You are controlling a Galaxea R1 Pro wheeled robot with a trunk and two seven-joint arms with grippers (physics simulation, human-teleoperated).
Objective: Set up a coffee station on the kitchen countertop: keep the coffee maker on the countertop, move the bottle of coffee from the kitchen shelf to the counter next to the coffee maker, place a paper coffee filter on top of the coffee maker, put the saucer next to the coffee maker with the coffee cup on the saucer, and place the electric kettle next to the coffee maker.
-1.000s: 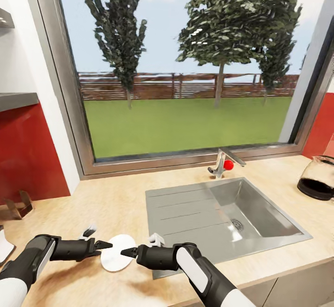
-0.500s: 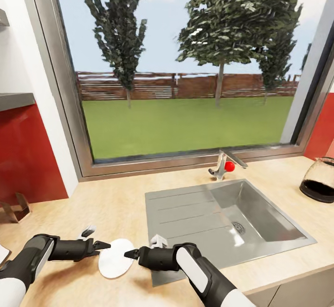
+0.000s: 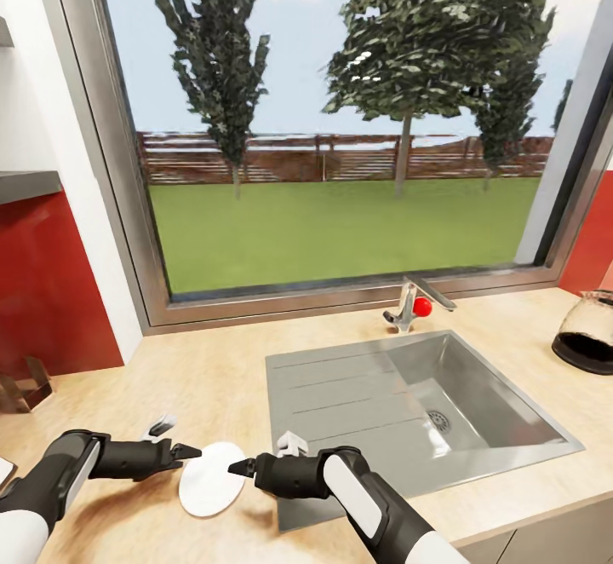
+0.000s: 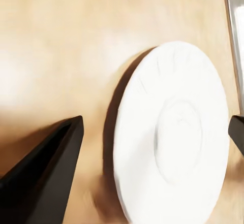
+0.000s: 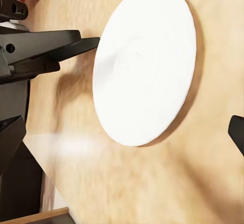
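a big window (image 3: 340, 121) looks out on grass and trees. under it a pale wood countertop (image 3: 213, 368) holds a steel sink (image 3: 426, 402) with a tap (image 3: 409, 304). a glass coffee pot (image 3: 587, 334) sits far to the right. the white saucer (image 3: 207, 479) lies flat on the counter, just left of the sink. the left gripper (image 3: 189, 452) and right gripper (image 3: 240, 467) point at it from each side, tips at its rim. i cannot tell if either one's fingers are spread or pressed together.
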